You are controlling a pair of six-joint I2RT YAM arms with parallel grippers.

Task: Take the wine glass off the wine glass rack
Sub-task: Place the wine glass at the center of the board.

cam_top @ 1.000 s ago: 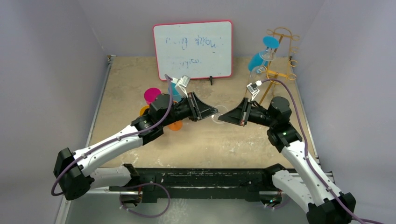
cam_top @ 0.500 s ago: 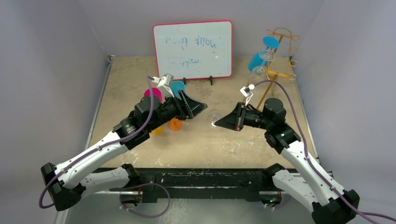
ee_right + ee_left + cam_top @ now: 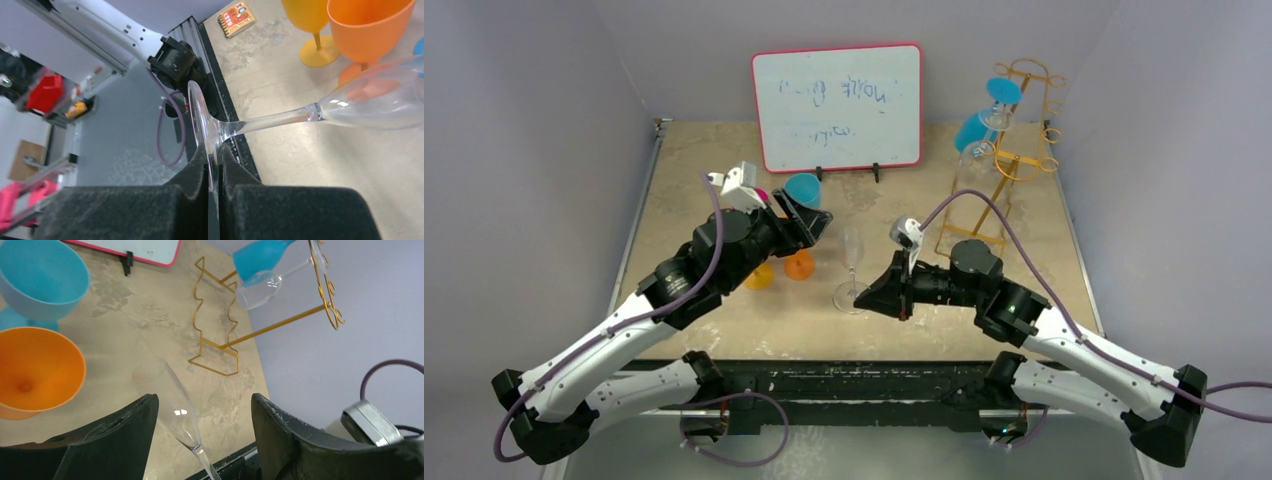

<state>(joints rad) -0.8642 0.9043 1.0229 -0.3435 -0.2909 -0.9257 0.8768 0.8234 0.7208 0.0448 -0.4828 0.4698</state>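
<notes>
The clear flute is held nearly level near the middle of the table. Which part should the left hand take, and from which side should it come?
Probably the stem, from the left. The flute is held nearly level, its stem is thin enough for the open left hand, and the right hand pinches the foot from the right.

The light is soft and even, bright enough to see everything. Shadows on the surface are faint. Small white glints shine on the clear wine glass. In the right wrist view, the right tool and the far-off things look fuzzy.
</notes>
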